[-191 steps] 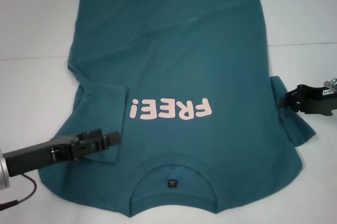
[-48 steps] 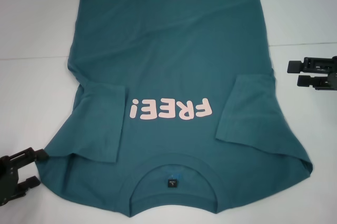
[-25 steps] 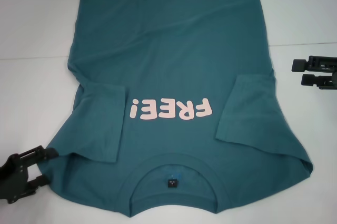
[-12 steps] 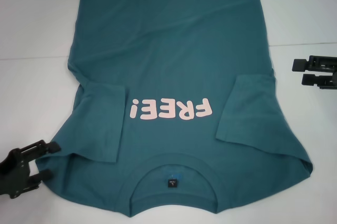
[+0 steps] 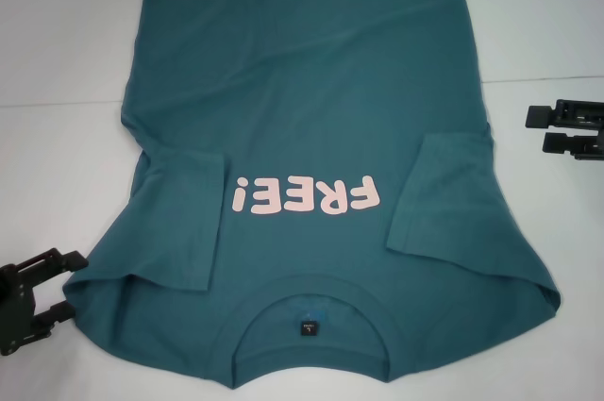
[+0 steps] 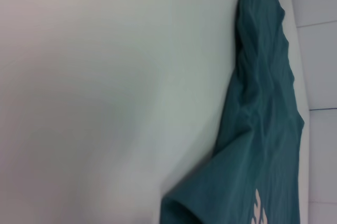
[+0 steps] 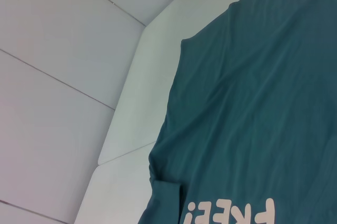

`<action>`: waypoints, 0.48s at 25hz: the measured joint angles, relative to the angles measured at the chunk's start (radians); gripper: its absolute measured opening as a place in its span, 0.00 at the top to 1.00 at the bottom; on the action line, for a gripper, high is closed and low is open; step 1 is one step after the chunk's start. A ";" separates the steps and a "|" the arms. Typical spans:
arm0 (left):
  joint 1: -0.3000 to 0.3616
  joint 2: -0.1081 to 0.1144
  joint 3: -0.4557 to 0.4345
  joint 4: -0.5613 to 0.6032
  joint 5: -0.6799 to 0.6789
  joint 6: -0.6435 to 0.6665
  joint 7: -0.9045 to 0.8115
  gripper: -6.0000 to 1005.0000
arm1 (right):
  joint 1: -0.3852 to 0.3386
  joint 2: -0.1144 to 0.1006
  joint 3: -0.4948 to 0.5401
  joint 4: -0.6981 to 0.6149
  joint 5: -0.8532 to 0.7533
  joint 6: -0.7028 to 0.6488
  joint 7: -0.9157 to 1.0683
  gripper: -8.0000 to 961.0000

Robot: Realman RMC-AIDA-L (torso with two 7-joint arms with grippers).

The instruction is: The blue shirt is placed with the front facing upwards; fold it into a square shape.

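Head view: blue shirt (image 5: pixel 321 127) collar edge fully in frame.

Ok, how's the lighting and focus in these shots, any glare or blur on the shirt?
Head view: even light, no glare, the blue shirt and its print sharp, both pincers open beside it. Left wrist view: soft, the near table hazy with a faint shadow. Right wrist view: clear, cloth wrinkles plain.

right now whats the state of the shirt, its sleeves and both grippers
blue shirt: flat on the table, front up, body unfolded
left sleeve: folded in over the front
right sleeve: folded in over the front
left gripper: open, at the shirt's near left corner
right gripper: open, off the shirt's right side
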 joint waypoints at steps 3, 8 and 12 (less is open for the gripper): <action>0.003 0.000 0.000 0.000 0.004 -0.005 -0.003 0.18 | 0.000 0.000 0.002 0.000 0.000 0.001 0.000 0.15; 0.005 0.002 -0.001 0.000 0.005 -0.008 -0.003 0.18 | -0.001 -0.001 0.007 0.000 0.000 0.001 0.000 0.15; 0.006 0.002 -0.001 0.000 0.010 -0.012 -0.003 0.18 | -0.001 -0.002 0.008 0.000 0.000 0.000 0.000 0.15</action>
